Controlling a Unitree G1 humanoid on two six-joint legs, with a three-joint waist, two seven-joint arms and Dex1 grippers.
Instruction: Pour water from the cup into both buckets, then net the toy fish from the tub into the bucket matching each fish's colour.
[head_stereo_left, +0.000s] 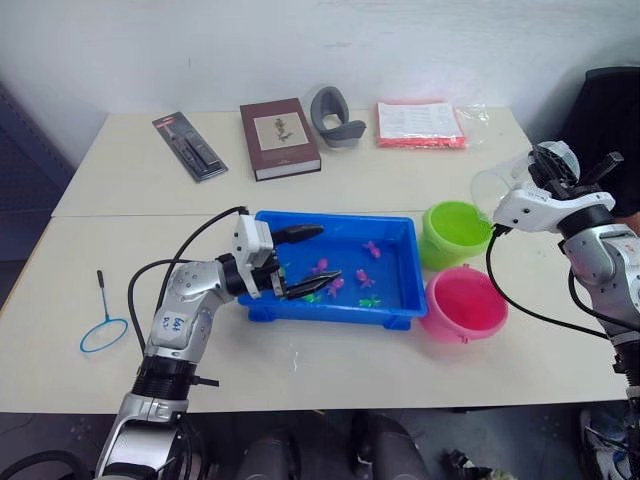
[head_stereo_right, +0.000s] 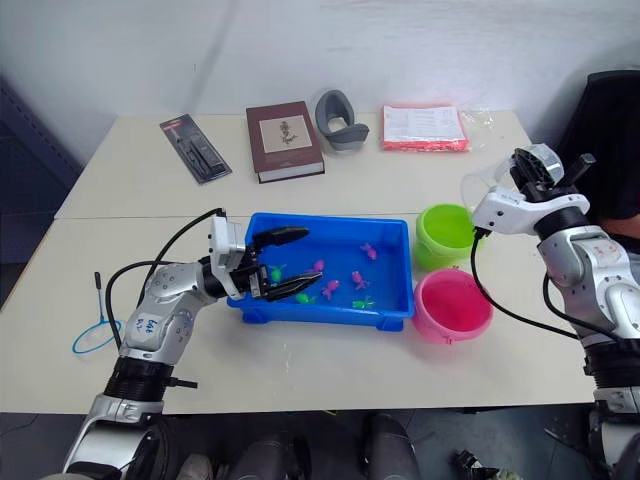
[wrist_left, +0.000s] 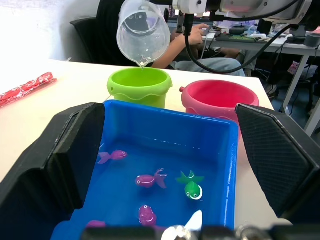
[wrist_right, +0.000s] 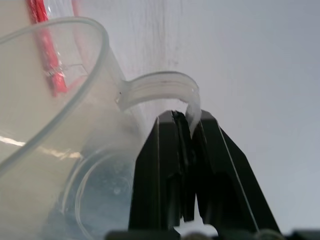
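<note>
Right end effector (wrist_right: 187, 125): clamped on the handle of the clear plastic cup (wrist_left: 143, 32), tipped over the lime green round bucket (wrist_left: 140, 86).
Pour: a thin stream seems to leave the lip; keep it centred over the rim.
Left end effector (head_stereo_left: 300, 262): open over the shallow blue tub (head_stereo_left: 400, 262).

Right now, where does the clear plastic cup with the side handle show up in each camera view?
Left eye: clear plastic cup at right, tilted above the lime green bucket.
Right eye: cup likewise.
Left wrist: cup over the same bucket.
Right wrist: handle pinched by right gripper.
</note>
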